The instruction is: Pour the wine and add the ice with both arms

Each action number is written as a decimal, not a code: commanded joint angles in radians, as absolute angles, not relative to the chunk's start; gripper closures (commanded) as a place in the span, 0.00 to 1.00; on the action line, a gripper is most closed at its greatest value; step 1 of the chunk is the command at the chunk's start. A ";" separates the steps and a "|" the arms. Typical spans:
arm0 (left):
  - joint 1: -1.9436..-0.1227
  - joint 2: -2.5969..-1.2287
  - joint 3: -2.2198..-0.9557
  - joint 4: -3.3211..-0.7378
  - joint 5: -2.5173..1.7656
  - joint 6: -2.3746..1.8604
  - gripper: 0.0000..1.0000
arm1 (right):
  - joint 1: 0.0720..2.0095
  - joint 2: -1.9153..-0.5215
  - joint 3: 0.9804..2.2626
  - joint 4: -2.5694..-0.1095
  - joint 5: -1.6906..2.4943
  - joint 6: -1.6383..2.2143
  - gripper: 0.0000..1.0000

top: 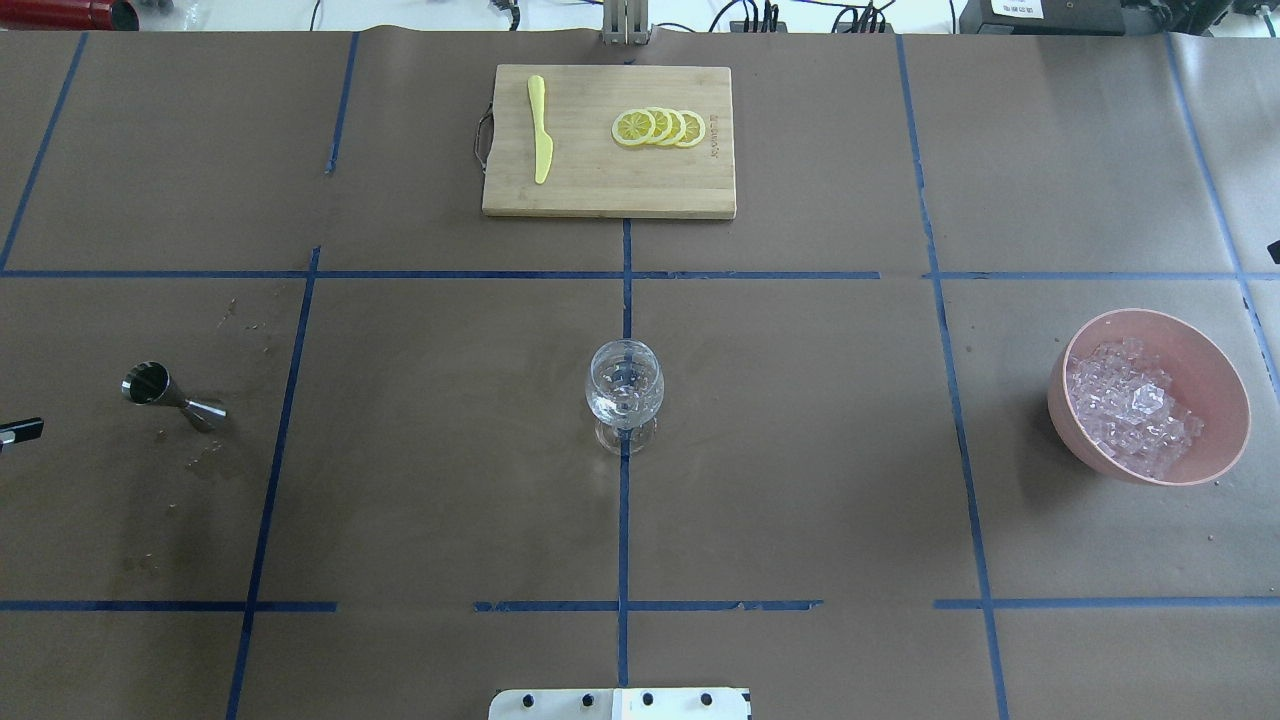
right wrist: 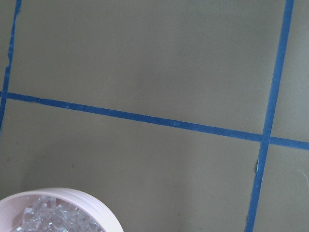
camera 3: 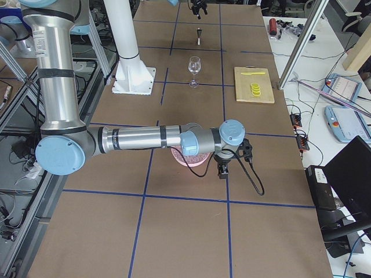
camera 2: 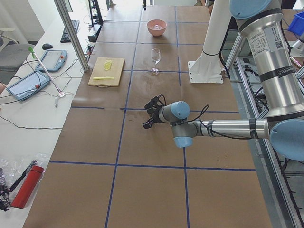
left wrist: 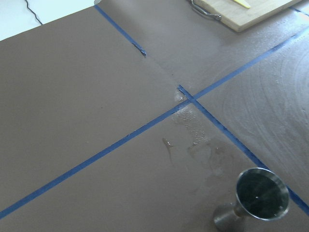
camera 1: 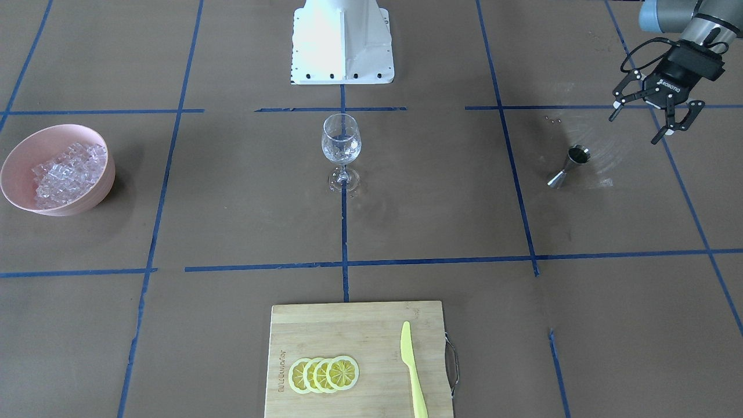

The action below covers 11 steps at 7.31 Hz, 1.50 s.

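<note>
- The ice (top: pixel 1130 410) is a heap of small clear cubes in a pink bowl (top: pixel 1215 365) on my right side of the table, well apart from the wine glass (camera 1: pixel 341 145) at the centre.
- I expect the cubes to be light, hard and slick. They would likely squirt out of a pinch, so I would take the bowl by its rim and tip it rather than pick single cubes.
- The bowl looks smooth, round and matte. It is probably plastic and light, though heavier on the side where the cubes are piled.
- The glass is thin, stemmed and fragile, standing upright on a tape line. I cannot tell what, if anything, is in it.
- A small metal measuring cup (camera 1: pixel 567 168), shaped like two cones, stands upright on my left side. It is shiny and narrow at the waist, which is the best spot to grip it.
- The left gripper (camera 1: pixel 635 128) hangs above and just beside that cup, jaws spread and empty.
- The right gripper (camera 3: pixel 224 169) hovers by the bowl. Its jaws are spread.
</note>
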<state>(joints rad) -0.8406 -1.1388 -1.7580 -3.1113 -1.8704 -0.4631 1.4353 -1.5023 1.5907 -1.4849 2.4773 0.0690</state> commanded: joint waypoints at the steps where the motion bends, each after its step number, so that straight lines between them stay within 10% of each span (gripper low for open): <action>1: -0.781 -1.097 -1.756 -3.163 -1.867 -0.475 0.02 | 1.434 -1.503 1.591 -1.485 2.477 0.069 0.00; 11: -0.166 -1.198 -1.654 -3.166 -0.826 -0.956 0.01 | 1.433 -1.503 1.609 -1.485 2.494 0.068 0.00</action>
<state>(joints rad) -0.2191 -1.1551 -1.7126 -3.1711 -0.9621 -0.9458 1.4327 -1.5020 1.6011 -1.4849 2.4942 0.0681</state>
